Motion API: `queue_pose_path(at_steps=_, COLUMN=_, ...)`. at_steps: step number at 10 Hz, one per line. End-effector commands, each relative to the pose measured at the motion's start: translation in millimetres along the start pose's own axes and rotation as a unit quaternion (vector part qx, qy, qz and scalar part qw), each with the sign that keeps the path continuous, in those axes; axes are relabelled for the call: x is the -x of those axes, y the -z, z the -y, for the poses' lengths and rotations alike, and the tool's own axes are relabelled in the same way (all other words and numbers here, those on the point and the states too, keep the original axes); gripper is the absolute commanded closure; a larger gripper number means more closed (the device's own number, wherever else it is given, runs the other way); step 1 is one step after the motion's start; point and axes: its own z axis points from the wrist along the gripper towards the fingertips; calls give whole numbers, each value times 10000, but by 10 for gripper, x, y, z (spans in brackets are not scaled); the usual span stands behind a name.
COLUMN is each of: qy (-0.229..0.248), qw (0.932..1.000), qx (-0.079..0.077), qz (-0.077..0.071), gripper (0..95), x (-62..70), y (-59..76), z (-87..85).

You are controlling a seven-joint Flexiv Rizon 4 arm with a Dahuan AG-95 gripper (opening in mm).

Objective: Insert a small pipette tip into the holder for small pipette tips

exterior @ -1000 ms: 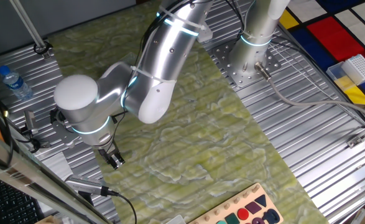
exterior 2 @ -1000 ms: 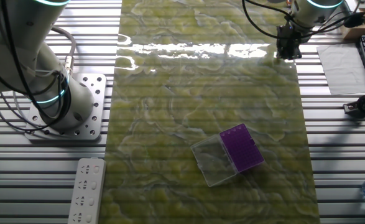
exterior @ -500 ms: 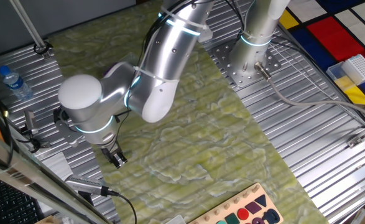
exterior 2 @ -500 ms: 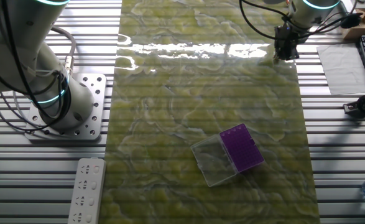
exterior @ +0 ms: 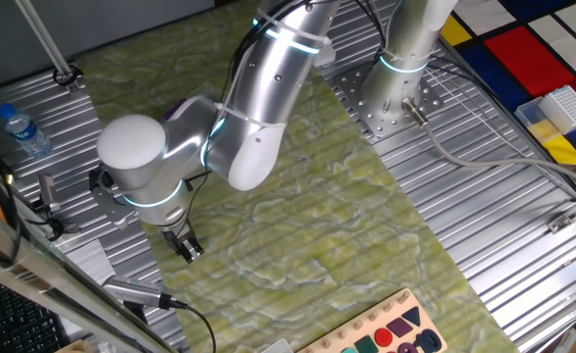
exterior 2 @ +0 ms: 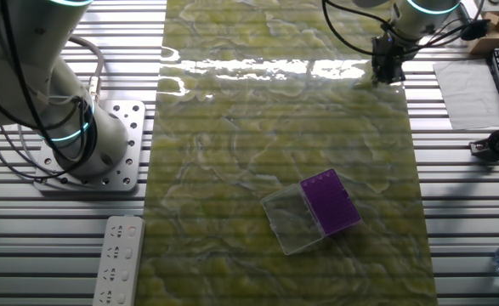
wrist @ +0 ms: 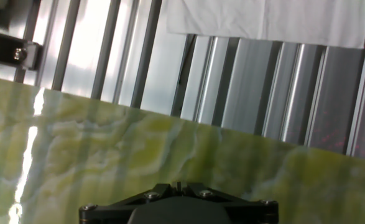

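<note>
One fixed view: silver arm [exterior: 258,98] bent low over the green marbled mat [exterior: 297,216], gripper [exterior: 185,245] pointing down at the mat's edge beside the ribbed metal table [exterior: 484,226]. Dark fingers close together; gripper closed. Water bottle [exterior: 23,129] standing off to the left, white gridded rack [exterior: 568,106] at the far right, colourful shape board [exterior: 386,333] at the bottom edge.

The other fixed view: holder for small pipette tips [exterior 2: 329,202] lying flat on the mat in the lower middle, purple top up, clear cover [exterior 2: 292,219] hinged open and touching its left side. Gripper [exterior 2: 388,68] at the mat's upper right corner, well apart from the holder. White power strip [exterior 2: 117,259] on the table at lower left.

Hand view: the gripper's black fingers visible at the bottom, fingertips closed together. Mat edge running across, metal slats beyond, white sheet [wrist: 269,18] at top.
</note>
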Motion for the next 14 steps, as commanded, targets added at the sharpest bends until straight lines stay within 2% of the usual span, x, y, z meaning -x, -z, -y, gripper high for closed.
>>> queue_pose_path(at_steps=1, qy=-1, qw=10000, qx=2, qz=-11, gripper=950, x=-101, y=-19, z=5)
queue_pose_path(at_steps=4, qy=8, qw=10000, qx=16, qz=-89, gripper=950, x=-271, y=96, z=-8)
queue_pose_path(at_steps=6, qy=80, qw=9999, qx=-50, qz=-86, gripper=950, x=-368, y=73, z=-7)
queue_pose_path(at_steps=7, qy=149, qw=9997, qx=-146, qz=-113, gripper=950, x=-375, y=81, z=13)
queue_pose_path(at_steps=10, qy=70, qw=9998, qx=-144, qz=-134, gripper=950, x=-397, y=139, z=110)
queue_pose_path(at_steps=11, qy=-60, qw=9997, qx=-156, qz=-198, gripper=950, x=-398, y=163, z=124)
queue_pose_path(at_steps=12, qy=-230, qw=9990, qx=-133, qz=-370, gripper=950, x=-399, y=170, z=126)
queue_pose_path(at_steps=14, qy=-411, qw=9976, qx=-136, qz=-537, gripper=950, x=-399, y=169, z=126)
